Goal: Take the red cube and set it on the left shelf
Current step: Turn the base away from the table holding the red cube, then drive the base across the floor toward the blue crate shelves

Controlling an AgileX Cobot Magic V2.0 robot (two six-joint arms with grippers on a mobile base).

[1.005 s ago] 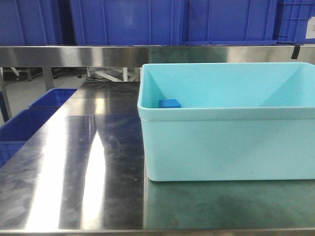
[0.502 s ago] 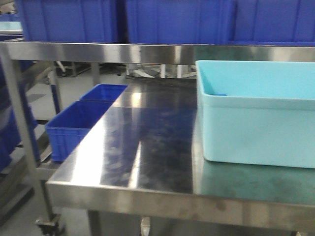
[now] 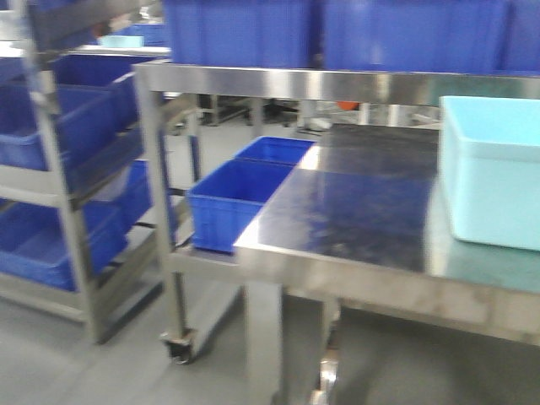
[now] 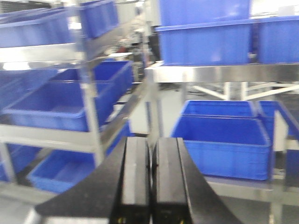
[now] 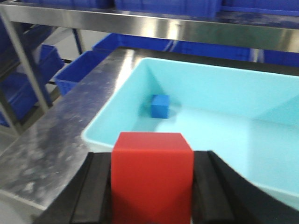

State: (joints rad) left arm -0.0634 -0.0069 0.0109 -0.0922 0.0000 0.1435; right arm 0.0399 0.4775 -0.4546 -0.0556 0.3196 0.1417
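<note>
My right gripper (image 5: 152,186) is shut on the red cube (image 5: 152,172), held between its black pads above the near left rim of the turquoise tub (image 5: 107,123). A small blue cube (image 5: 160,106) lies in the tub's far left corner. My left gripper (image 4: 150,177) is shut and empty, pointing at the steel shelf rack (image 4: 88,102) on the left, which holds blue bins. In the front view the rack (image 3: 59,194) stands at the left and the tub (image 3: 494,181) at the right edge; no gripper or red cube shows there.
The steel table (image 3: 354,211) has an upper shelf (image 3: 337,84) loaded with blue crates. Two blue bins (image 3: 240,198) sit on a low tier beside the table. The table leg has a caster (image 3: 180,344) on the grey floor.
The front view has swung left: the tub has slid from the centre to the right edge, and the left shelf rack with its blue bins has come into sight.
</note>
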